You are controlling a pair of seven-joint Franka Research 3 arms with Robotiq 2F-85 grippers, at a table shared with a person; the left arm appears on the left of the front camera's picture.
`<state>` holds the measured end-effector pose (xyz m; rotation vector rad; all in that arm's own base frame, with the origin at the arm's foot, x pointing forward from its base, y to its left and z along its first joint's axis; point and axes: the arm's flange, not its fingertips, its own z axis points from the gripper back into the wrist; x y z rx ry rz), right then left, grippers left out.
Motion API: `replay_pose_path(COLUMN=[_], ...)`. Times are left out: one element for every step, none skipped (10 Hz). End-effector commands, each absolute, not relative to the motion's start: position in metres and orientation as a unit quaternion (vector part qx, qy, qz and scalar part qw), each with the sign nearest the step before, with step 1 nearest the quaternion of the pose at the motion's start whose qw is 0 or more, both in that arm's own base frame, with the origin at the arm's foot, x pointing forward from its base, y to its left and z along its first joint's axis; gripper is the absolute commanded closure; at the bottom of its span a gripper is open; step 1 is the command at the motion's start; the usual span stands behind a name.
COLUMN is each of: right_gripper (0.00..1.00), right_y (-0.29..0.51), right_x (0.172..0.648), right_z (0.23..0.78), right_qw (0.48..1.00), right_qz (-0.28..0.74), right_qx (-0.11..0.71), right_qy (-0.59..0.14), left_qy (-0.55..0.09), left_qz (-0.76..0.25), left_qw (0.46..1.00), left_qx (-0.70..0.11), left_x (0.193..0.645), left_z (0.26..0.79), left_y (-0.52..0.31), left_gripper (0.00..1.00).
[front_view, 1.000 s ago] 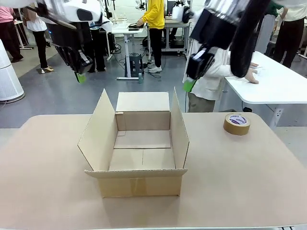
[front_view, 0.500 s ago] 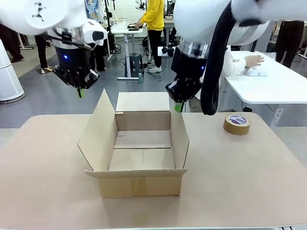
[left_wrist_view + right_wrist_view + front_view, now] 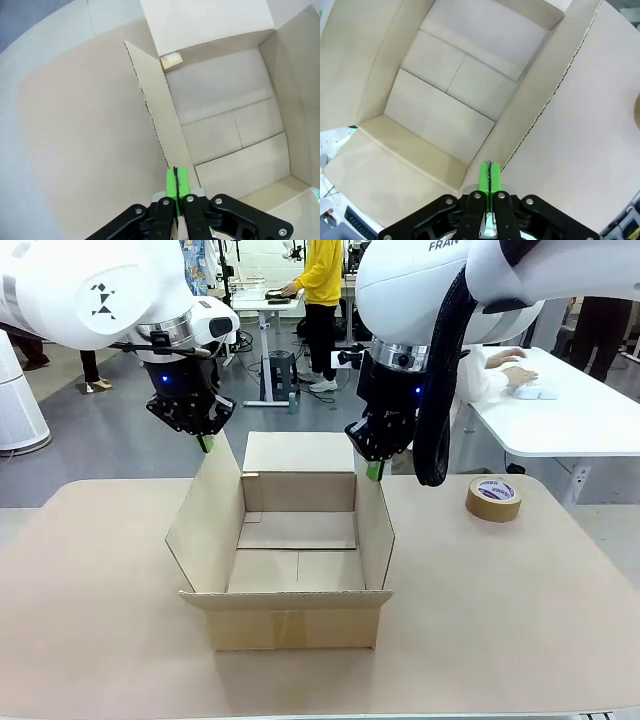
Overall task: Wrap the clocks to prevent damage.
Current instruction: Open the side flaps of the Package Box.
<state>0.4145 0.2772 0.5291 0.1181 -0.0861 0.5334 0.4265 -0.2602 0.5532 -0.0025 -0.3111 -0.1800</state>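
- Your left jaws are pressed together, green pads (image 3: 205, 444) pointing down at the far top corner of the box's left flap (image 3: 205, 515). Whether they touch the cardboard cannot be told.
- From your left wrist, the joined pads (image 3: 181, 180) sit right over that flap's perforated edge (image 3: 150, 110). The worktop (image 3: 75, 125) lies on one side and the box interior (image 3: 225, 120) on the other.
- Your right jaws are likewise together and hold nothing, pads (image 3: 374, 471) aimed down at the far top corner of the right flap (image 3: 374, 520).
- From your right wrist, the shut pads (image 3: 484, 177) hang just above the right flap's edge (image 3: 545, 105), with the box floor (image 3: 450, 90) spread out beyond.
- The box (image 3: 295, 620) stands open in the middle of the tan worktop (image 3: 500, 620). Both side flaps are upright and lean slightly outward, the far flap is folded back, and the floor is bare cardboard.
- A tape roll (image 3: 494, 498) lies flat on the worktop to your right, well apart from the box.
- Beyond it, a person's hand (image 3: 515, 375) rests on a white side table (image 3: 580, 420).
- Where the clocks are, you cannot tell from these views.
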Motion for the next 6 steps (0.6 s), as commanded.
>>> replay_pose_path(right_gripper=[0.99, 0.99, 0.99, 0.99, 0.99, 0.99], right_y=[0.281, 0.281, 0.281, 0.282, 0.284, 0.288], right_x=[0.420, 0.421, 0.422, 0.421, 0.420, 0.417], right_z=[0.509, 0.509, 0.507, 0.508, 0.511, 0.516], right_qw=[0.964, 0.965, 0.965, 0.964, 0.963, 0.962], right_qz=[0.256, 0.256, 0.255, 0.257, 0.261, 0.266], right_qx=[0.059, 0.057, 0.057, 0.059, 0.059, 0.062], right_qy=[-0.026, -0.023, -0.022, -0.021, -0.024, -0.030], left_qy=[-0.156, -0.154, -0.144, -0.134, -0.127, -0.124], left_qz=[-0.102, -0.106, -0.112, -0.112, -0.110, -0.108], left_qw=[0.982, 0.982, 0.983, 0.984, 0.986, 0.986], left_qx=[-0.018, -0.019, -0.018, -0.019, -0.019, -0.023], left_x=[0.424, 0.423, 0.424, 0.426, 0.427, 0.428], left_z=[0.547, 0.548, 0.544, 0.537, 0.532, 0.530], left_y=[-0.254, -0.255, -0.258, -0.260, -0.260, -0.260], left_gripper=[1.00, 1.00, 1.00, 1.00, 1.00, 1.00])
